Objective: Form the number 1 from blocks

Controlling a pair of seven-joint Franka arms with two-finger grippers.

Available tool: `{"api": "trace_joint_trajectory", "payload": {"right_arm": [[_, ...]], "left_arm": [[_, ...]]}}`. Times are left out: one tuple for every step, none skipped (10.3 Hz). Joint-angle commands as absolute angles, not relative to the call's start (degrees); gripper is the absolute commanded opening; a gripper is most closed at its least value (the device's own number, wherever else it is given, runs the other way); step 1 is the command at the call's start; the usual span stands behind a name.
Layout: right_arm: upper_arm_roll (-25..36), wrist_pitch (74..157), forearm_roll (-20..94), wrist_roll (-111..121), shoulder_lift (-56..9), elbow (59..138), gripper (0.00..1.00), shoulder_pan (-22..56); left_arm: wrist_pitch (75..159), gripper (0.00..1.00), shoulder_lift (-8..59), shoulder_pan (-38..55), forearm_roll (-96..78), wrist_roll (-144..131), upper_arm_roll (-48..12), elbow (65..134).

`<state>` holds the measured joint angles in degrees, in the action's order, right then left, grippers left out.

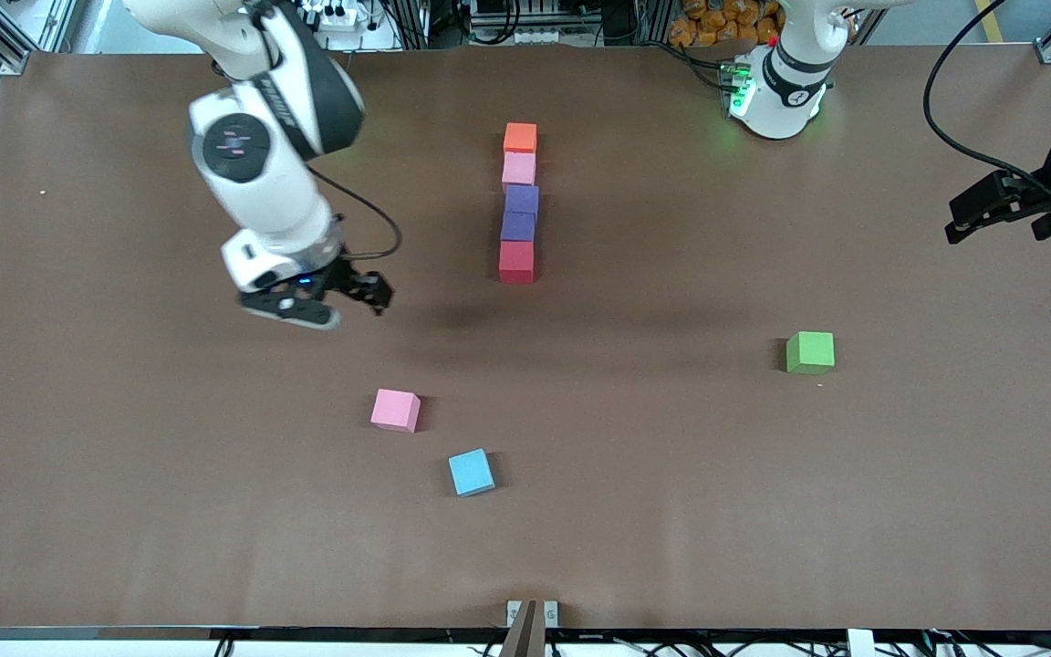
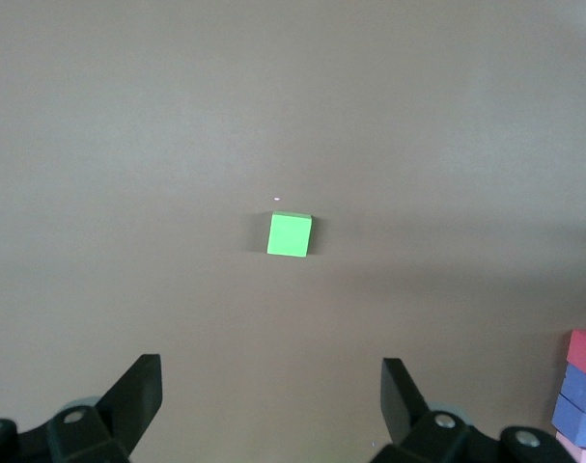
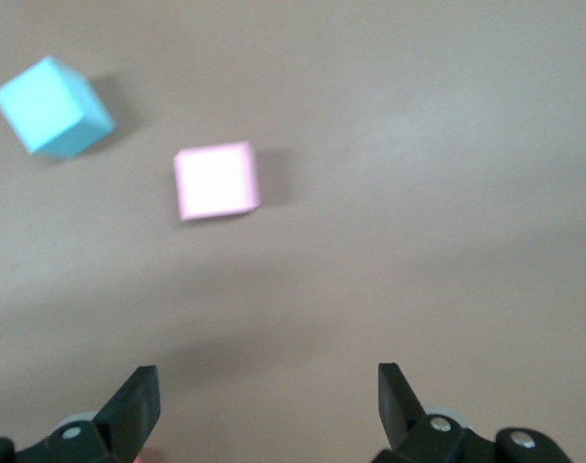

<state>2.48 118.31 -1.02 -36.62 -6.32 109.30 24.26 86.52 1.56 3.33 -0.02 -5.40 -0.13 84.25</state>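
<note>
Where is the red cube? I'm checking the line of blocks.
In the front view, the matte red cube ends the column nearest the camera, touching a matte purple cube, mid-table.

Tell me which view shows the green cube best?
Left wrist view: the green cube sits centred and unobstructed beyond the open left gripper. Front view shows it smaller. Right wrist view misses it.

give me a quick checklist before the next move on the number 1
1. Right tool open and empty, over bare table: ok.
2. Left tool open, waiting at its end of the table: ok.
3. Column complete, from orange block through pink block and two purple blocks to red block: ok.
4. Column straight: not ok, purple pair slightly offset.
5. Loose pink cube, light blue cube and green cube away from the column: ok.
</note>
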Motion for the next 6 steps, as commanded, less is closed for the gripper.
{"api": "trace_joint_trajectory", "payload": {"right_arm": [[1.05,107.72,-1.93,-28.69,-5.89,100.50,1.00,16.73],[1.05,103.66,-1.85,-25.26,-6.24,96.98,1.00,13.92],[1.05,101.62,-1.93,-22.27,-6.15,94.68,1.00,11.80],[1.14,100.64,-1.93,-20.24,-5.89,93.27,1.00,9.86],[1.40,99.16,-2.11,-18.82,-5.54,91.86,1.00,9.23],[2.02,98.27,-2.20,-17.50,-5.02,90.80,1.00,8.97]], "left_arm": [[85.43,1.00,1.67,4.39,-1.14,-4.39,-0.08,82.97],[85.43,1.00,1.67,4.39,-0.79,-4.57,-0.44,83.06],[85.43,1.00,1.67,4.39,-0.62,-4.83,-0.96,82.97],[85.43,1.00,1.58,4.39,-0.44,-5.01,-1.31,83.06],[85.43,1.00,1.41,4.39,-0.53,-5.01,-1.41,83.06],[85.43,1.00,1.15,4.31,-0.53,-5.01,-1.49,83.06]]}}
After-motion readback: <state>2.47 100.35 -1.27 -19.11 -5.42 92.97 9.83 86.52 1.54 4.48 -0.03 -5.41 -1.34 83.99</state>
